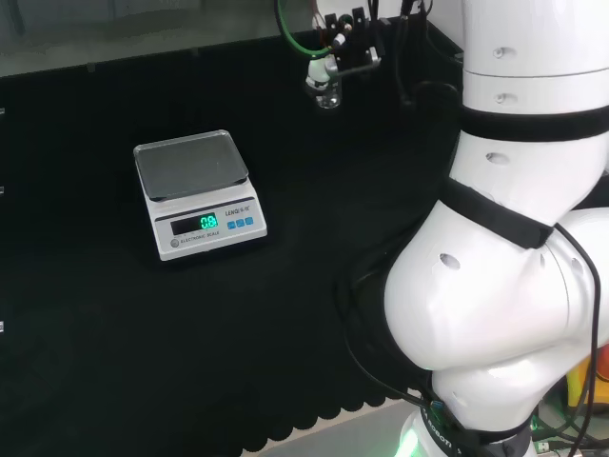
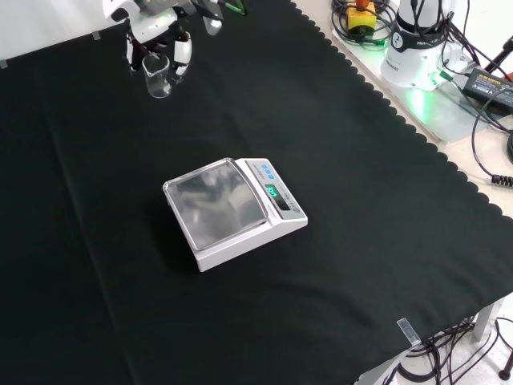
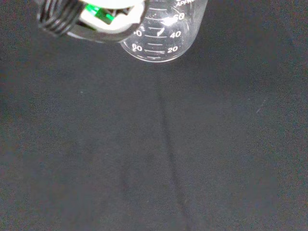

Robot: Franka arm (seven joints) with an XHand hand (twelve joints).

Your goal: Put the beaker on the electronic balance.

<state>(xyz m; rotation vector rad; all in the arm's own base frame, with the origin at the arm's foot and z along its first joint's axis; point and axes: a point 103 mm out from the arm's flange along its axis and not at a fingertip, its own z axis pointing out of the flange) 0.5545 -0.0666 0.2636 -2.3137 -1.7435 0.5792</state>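
From the head view, the electronic balance (image 1: 200,195) sits on the black-clothed surface (image 1: 143,362) toward the left, its steel pan bare and its green display lit. Well away from it, at the far edge near the top middle, the hand (image 1: 333,59) hangs with its fingers wrapped round a small clear beaker (image 1: 327,90), which looks to be held just above the cloth. The arm's big white links (image 1: 514,238) stand on the right.

From the front view, the balance (image 2: 234,211) stands in the middle of the surface (image 2: 361,265), turned at an angle, nothing on its pan. The hand (image 2: 160,32) comes in at the top left, fingers closed on either side of the beaker (image 2: 158,78), which stays upright and well apart from the balance. The arm's base (image 2: 417,40) and a tangle of cables (image 2: 489,96) lie off the cloth at the top right.

From the wrist view, the beaker (image 3: 161,33) is close up, clear, with white graduation marks on its wall and its round bottom showing. A white and black part of the hand (image 3: 82,17) lies against its side. Past it is plain black cloth (image 3: 154,159) with a faint crease running through it.
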